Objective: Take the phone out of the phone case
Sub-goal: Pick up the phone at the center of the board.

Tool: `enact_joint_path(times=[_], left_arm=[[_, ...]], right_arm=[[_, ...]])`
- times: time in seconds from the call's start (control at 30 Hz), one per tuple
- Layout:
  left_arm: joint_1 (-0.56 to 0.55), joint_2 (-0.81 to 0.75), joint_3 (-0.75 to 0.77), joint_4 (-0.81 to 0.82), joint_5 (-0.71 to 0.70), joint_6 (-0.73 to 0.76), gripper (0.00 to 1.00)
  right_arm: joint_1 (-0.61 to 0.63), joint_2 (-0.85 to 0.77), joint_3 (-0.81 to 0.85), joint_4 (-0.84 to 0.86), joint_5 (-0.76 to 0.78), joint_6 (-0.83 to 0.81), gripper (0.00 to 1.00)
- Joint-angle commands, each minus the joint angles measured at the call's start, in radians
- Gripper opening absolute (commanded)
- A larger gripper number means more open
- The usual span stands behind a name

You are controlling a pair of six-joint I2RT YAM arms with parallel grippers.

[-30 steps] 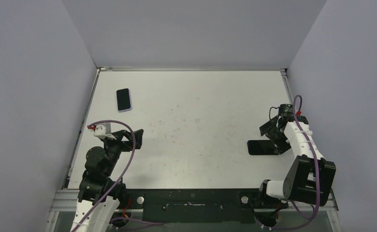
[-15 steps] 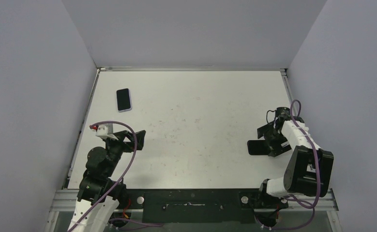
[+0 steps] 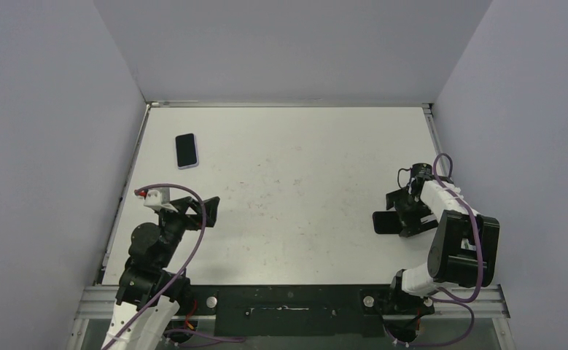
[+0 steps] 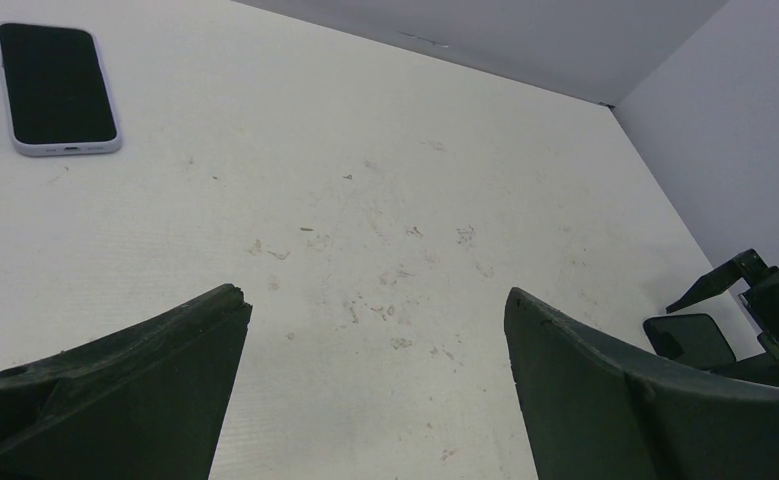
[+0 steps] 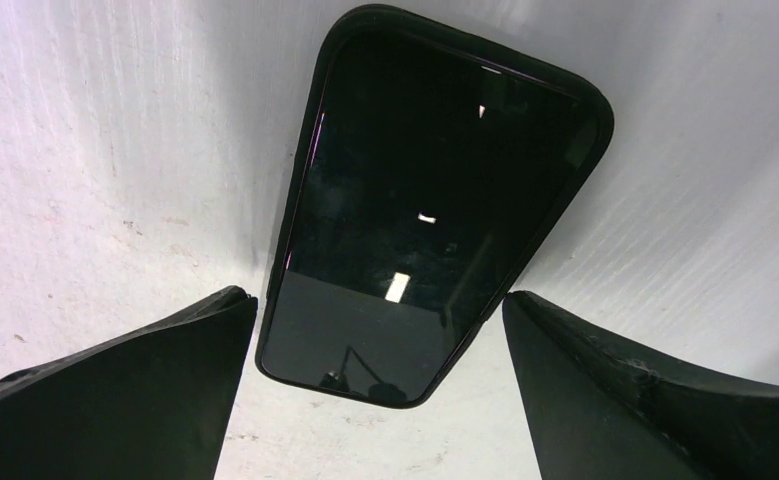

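Phone case [image 3: 383,222] lies partly hidden under the right jaws.

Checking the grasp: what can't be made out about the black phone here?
Top view: black phone, one end hidden under the right end effector.
Left wrist view: it is small, partly behind the right end effector.
Right wrist view: its back faces down, unseen.

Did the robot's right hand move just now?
Yes. The right gripper slid down-left in the top view, closer over the black phone, which stayed put.
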Motion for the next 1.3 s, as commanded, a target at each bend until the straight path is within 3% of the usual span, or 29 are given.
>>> enact_joint_path(times=[0.0, 0.63, 0.9, 1.17, 1.27], left_arm=[[-0.004, -0.014, 0.003, 0.045, -0.007, -0.004, 0.97], [-0.015, -0.037, 0.003, 0.041, -0.013, -0.004, 0.97], [-0.015, -0.043, 0.001, 0.041, -0.011, -0.005, 0.97], [-0.015, -0.031, 0.006, 0.041, 0.001, 0.003, 0.97], [-0.015, -0.029, 0.006, 0.041, 0.006, 0.002, 0.97]], right_arm=[[0.005, 0.007, -0.004, 0.005, 0.028, 0.06, 1.0], [0.004, 0.081, 0.006, -0.032, 0.06, 0.171, 1.0], [0.023, 0.178, 0.022, -0.023, 0.034, 0.104, 1.0], [0.127, 0.233, 0.094, -0.023, 0.05, -0.037, 0.78], [0.173, 0.246, 0.126, -0.028, 0.062, -0.106, 0.61]])
